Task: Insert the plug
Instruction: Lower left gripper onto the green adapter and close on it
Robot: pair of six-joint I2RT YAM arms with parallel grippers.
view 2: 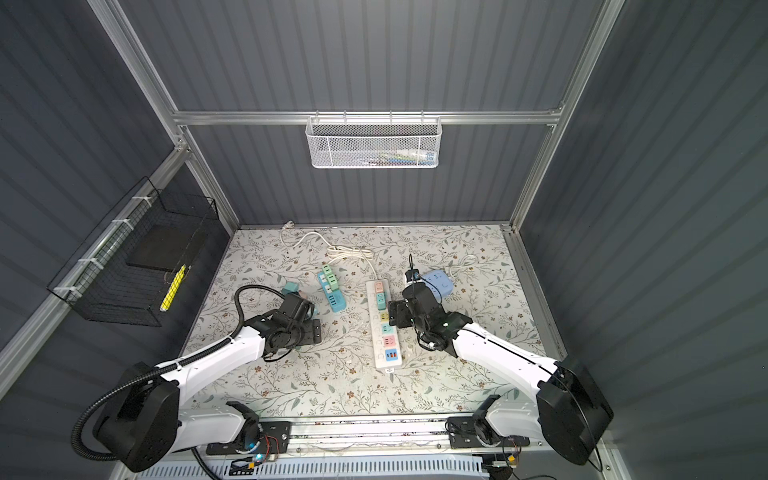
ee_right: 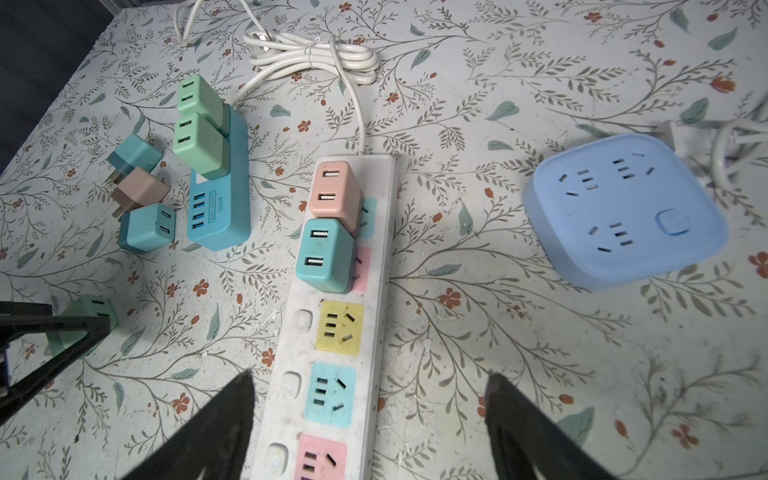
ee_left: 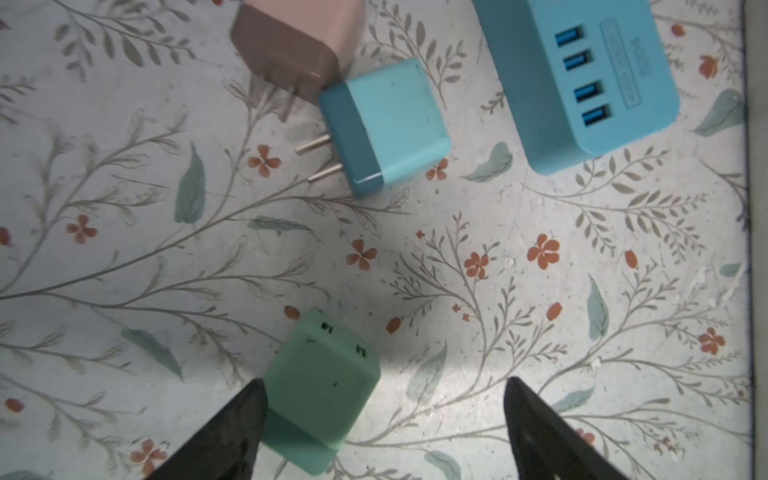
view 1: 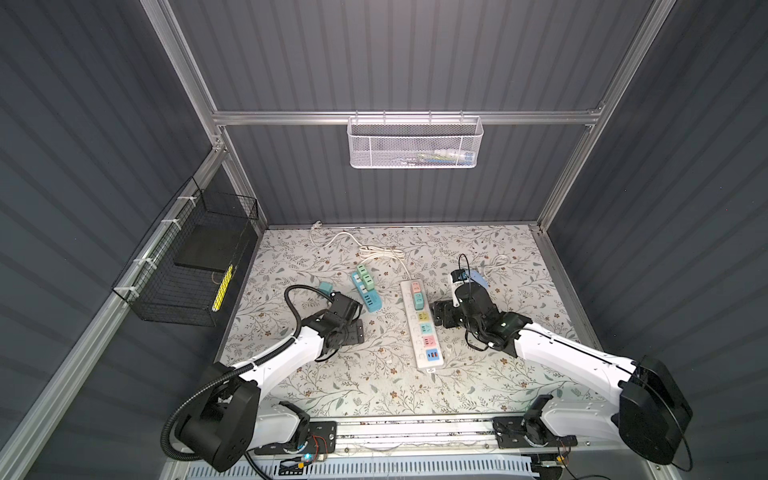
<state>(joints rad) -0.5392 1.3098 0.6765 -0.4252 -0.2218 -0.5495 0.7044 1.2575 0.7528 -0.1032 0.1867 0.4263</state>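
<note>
surface (view 1: 374,395) cluttered | white power strip (ee_right: 338,328) has free sockets; right gripper (ee_right: 369,375) spread wide astride it, empty | left gripper (ee_left: 384,382) spread, nothing clamped | green plug (ee_left: 324,386) lies on surface, touching one jaw only | risk: off-centre closing could shove or twist plug, spoiling the grasp

Mint-green plug (ee_left: 324,386), floral mat (ee_left: 124,332) (rust blossoms)

The pink plug (ee_left: 297,37) and blue USB strip (ee_left: 582,83) run off the left wrist view's edge. A finger (ee_left: 232,428) of the left gripper (ee_left: 384,380) covers a corner of the green plug (ee_left: 328,386). The white basket (view 1: 374,145) holds contents too small to tell.
</note>
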